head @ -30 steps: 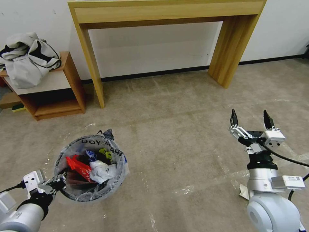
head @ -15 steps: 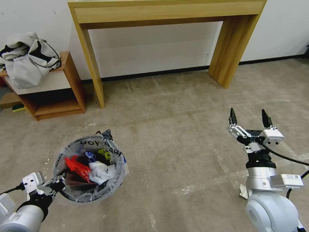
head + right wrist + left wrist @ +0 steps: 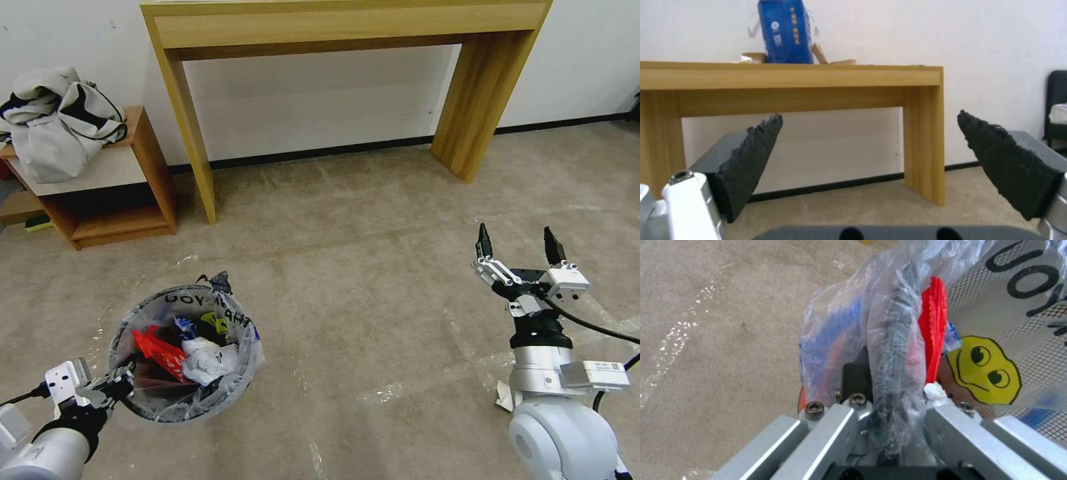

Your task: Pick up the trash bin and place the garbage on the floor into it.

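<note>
1. Red wrappers and white tissue are lying inside the trash bin [image 3: 183, 357], which is sitting at about 8 o'clock in the head view, on the floor [image 3: 373, 313].
2. At the bin's own 7 o'clock edge, the left gripper [image 3: 117, 387] is clamping the rim, its fingers [image 3: 902, 373] pinching rim and clear plastic liner [image 3: 889, 300] together.
3. Over at 4 o'clock, well apart from the bin, the right gripper [image 3: 517, 243] is hanging above the floor with fingers spread wide and nothing between them.
4. A small pale scrap [image 3: 505, 397] is lying on the floor just beside the right arm's base.
5. Likely risk: the hold is taking one edge only, through slippery film, so the bin could be tilting or sliding out and spilling its load.
6. Another risk: the liner could be tearing or pulling free under the pinch.
</note>
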Motion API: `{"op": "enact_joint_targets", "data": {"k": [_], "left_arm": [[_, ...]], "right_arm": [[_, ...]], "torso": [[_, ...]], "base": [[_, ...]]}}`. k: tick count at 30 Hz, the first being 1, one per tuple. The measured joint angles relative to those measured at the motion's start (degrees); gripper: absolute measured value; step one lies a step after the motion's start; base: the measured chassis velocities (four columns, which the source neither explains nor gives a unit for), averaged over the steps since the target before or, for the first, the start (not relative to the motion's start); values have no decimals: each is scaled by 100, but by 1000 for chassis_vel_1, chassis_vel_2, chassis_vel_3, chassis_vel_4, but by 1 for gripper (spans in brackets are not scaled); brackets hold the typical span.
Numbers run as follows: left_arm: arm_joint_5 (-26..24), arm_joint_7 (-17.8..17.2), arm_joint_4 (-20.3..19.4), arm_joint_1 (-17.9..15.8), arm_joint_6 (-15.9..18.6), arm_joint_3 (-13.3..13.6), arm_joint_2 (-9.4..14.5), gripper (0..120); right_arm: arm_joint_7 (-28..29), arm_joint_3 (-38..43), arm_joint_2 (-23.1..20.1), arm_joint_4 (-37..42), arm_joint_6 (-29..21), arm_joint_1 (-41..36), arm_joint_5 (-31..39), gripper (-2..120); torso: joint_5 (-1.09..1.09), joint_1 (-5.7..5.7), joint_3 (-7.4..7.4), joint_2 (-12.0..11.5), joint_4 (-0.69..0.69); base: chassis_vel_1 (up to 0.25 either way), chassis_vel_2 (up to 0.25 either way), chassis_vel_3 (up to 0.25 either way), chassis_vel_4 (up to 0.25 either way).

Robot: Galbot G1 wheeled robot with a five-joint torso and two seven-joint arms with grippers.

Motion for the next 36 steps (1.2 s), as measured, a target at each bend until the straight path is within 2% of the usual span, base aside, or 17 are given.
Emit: {"op": "enact_joint_targets", "data": {"k": [36], "left_arm": [[-9,2,27,-148,0,49,38,1]], "right_arm": [[-12,-87,194,-165,41,51,-66,100]], "torso": [[0,0,0,0,0]], "base": [[-46,-39,-39,-47]]}}
